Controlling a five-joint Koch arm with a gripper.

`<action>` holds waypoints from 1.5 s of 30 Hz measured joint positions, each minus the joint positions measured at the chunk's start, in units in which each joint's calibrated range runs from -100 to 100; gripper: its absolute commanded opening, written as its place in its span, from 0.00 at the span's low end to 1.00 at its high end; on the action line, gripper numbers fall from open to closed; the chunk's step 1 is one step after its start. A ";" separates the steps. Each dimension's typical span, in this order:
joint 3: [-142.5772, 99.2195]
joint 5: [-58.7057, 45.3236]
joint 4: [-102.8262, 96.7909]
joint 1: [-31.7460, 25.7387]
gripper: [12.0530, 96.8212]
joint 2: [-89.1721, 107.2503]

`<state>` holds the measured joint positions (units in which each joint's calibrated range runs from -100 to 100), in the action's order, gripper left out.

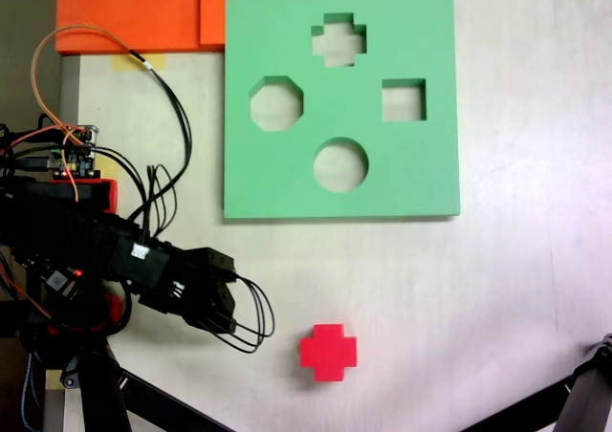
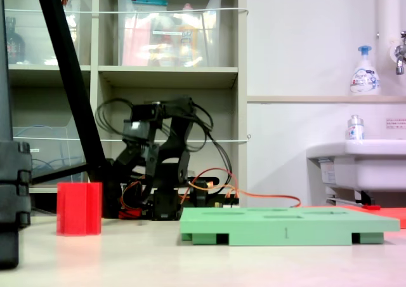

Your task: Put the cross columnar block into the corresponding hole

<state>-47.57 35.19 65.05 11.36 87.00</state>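
The red cross columnar block stands alone on the white table, well below the green foam board in a fixed view. The corresponding hole, a plus-shaped cutout, lies near the board's top edge, above the octagonal, square and round cutouts. My black arm is folded at the left, and its gripper points toward the block, about a hand's width to the block's left. The jaws are dark against the arm, but they stand partly open. From the low fixed view the block stands left of the board, with the arm behind.
Orange foam sheets lie at the top left beside the board. Loose cables loop from the arm's base. Black tripod legs cross the bottom corners. Shelves and a sink stand beyond the table.
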 measured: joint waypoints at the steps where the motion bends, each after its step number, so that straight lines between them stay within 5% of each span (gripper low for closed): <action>1: 4.02 0.00 2.84 0.10 0.36 -3.28; 4: 22.73 0.00 14.88 -0.05 0.55 -16.96; 8: 38.41 0.00 24.67 -0.73 0.63 -34.75; 14: 53.01 0.00 26.04 -0.68 0.88 -51.71; 40: 72.32 0.00 26.82 0.49 0.88 -91.52; 45: 72.32 0.00 26.82 0.68 0.70 -94.25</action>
<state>24.74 35.19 91.87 12.04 -7.25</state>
